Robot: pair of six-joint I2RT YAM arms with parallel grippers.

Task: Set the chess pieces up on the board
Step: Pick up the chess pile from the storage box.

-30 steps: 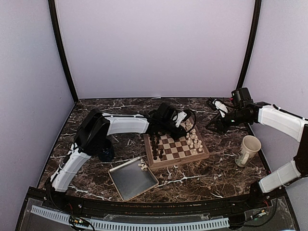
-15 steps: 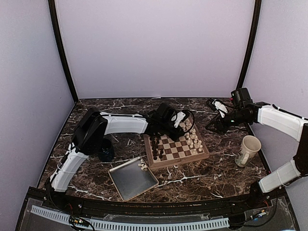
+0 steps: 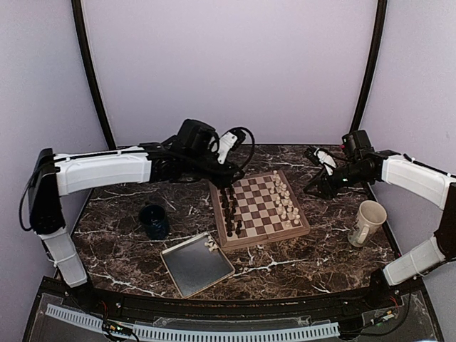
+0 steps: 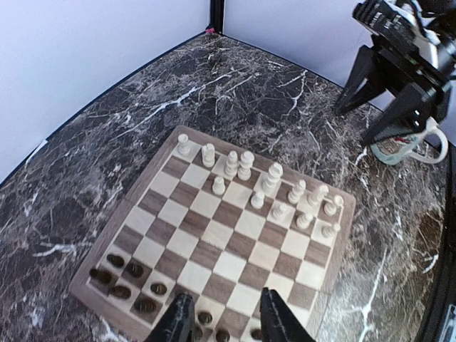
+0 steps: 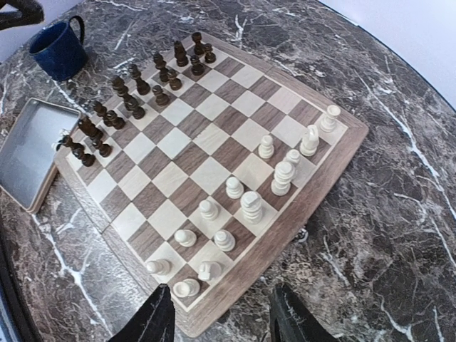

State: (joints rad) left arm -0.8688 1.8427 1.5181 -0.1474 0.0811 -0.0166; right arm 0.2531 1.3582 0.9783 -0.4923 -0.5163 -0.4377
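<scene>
The board (image 3: 260,210) lies mid-table. Several cream chess pieces (image 3: 285,203) stand in two rows along its right side, also in the left wrist view (image 4: 271,185) and the right wrist view (image 5: 242,192). Two more cream pieces (image 3: 211,245) lie in the tray's far corner. My left gripper (image 3: 225,171) hangs open and empty above the board's far-left edge, its fingertips over the dark pieces' side (image 4: 228,320). My right gripper (image 3: 313,191) hovers open and empty off the board's right edge, over the marble beside the cream rows (image 5: 224,317).
Dark pieces (image 3: 229,214) fill the board's left rows. A grey metal tray (image 3: 192,267) sits at the board's near-left corner. A blue mug (image 3: 153,221) stands to the left, and a cream mug (image 3: 368,222) stands at the right, near the right arm.
My left gripper has opened, lifted off the cream rows and drawn back left, to above the board's far-left edge. The right arm has stayed in place.
</scene>
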